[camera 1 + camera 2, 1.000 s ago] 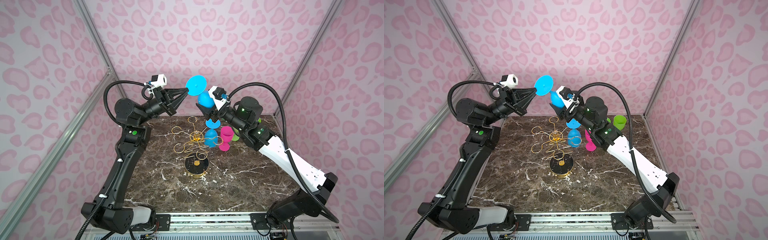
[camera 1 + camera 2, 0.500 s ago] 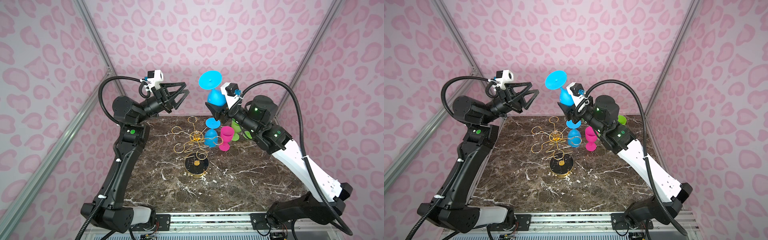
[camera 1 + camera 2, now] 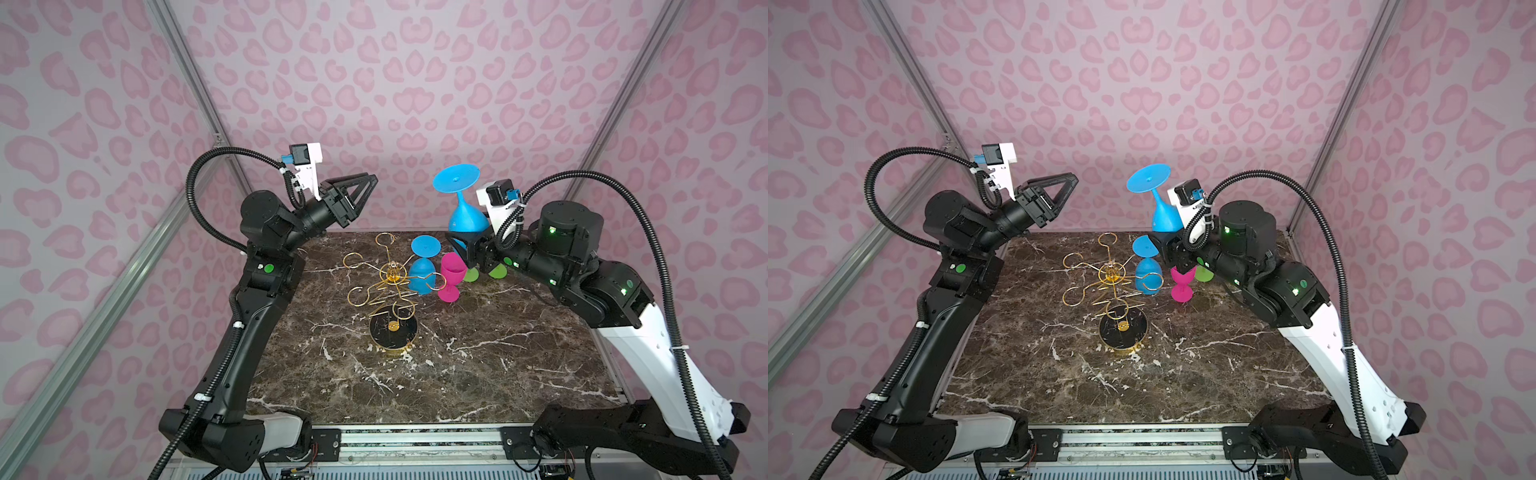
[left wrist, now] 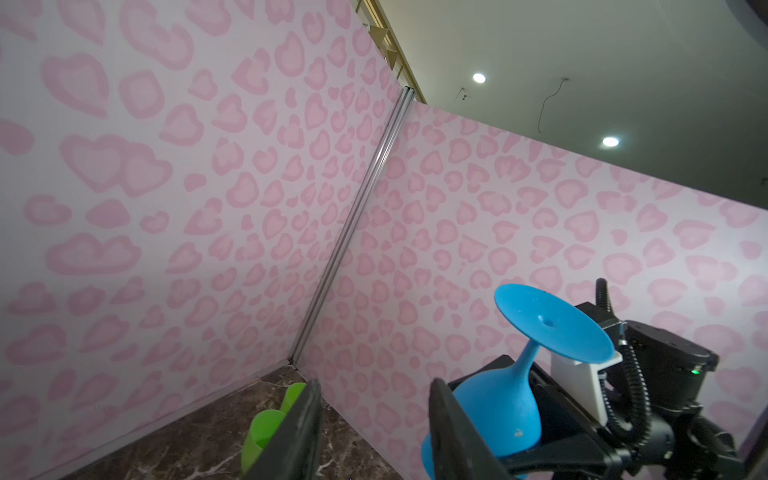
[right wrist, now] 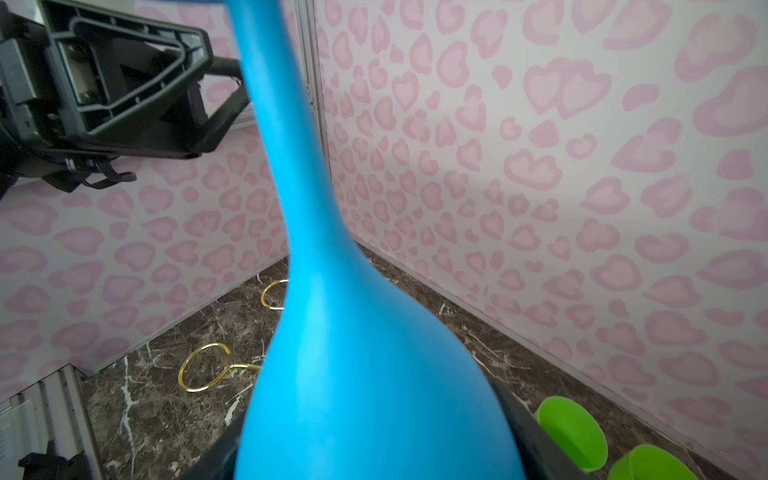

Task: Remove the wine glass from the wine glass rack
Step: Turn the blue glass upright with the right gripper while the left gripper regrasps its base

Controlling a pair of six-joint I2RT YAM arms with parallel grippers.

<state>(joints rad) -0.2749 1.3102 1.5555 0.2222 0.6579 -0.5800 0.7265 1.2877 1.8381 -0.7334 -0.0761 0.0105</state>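
Observation:
A blue wine glass (image 3: 465, 216) (image 3: 1163, 216) hangs in the air foot-up, above the back of the table. My right gripper (image 3: 463, 237) (image 3: 1165, 240) is shut on its bowl (image 5: 365, 374), and one black finger (image 5: 525, 432) shows beside it. My left gripper (image 3: 372, 180) (image 3: 1073, 180) is open and empty, raised to the left of the glass and apart from it; in the left wrist view the glass (image 4: 498, 411) lies beyond the gripper (image 4: 374, 388). The gold wine glass rack (image 3: 392, 274) (image 3: 1112, 272) stands mid-table with a second blue glass (image 3: 422, 274) (image 3: 1148, 278) hanging on one arm.
A pink glass (image 3: 451, 274) (image 3: 1182, 282) stands upright just right of the rack. Two green cups (image 3: 496, 272) (image 4: 266, 432) (image 5: 569, 428) sit near the back wall under the right arm. The rack's black base (image 3: 392, 330) is on the marble table (image 3: 498, 365). Pink walls enclose three sides.
My left gripper, shut on the glass's foot a second ago, has let go, opened and drawn back to the left. The right gripper has carried the glass slightly down and to the right.

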